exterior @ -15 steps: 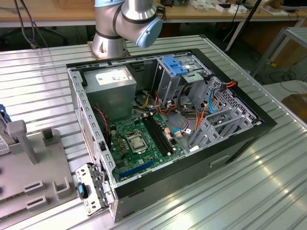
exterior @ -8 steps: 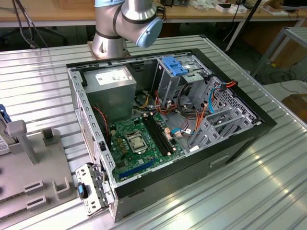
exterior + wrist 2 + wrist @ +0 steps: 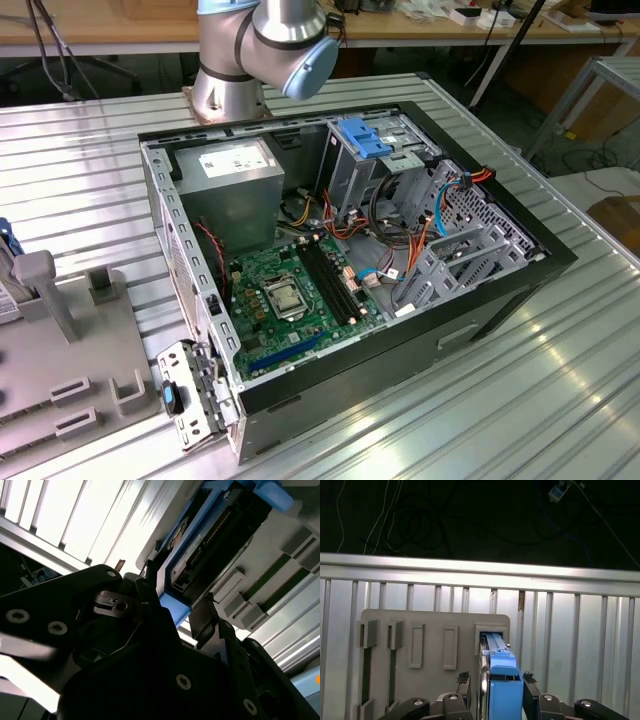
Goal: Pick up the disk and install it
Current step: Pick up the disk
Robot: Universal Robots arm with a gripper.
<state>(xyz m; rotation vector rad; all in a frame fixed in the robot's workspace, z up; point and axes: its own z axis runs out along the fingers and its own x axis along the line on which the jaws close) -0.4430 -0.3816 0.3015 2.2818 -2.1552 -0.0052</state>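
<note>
Straddles the disk (image 3: 504, 672), upright in a slot of the holder (image 3: 427, 617), with gripper (image 3: 495, 679) about half open; risks skewing or jamming it there if clamped off-centre.

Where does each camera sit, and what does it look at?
Exterior view: off the arm, looking down on the open computer case on the slatted table; the arm's grey-and-blue joint shows.
First wrist view: on the wrist, looking past the gripper at the disk standing in the grey holder; black jaws flank it.
Second wrist view: on the wrist, close behind the black gripper, facing the disk edge-on.
Both wrist views share gripper, disk and holder.
</note>
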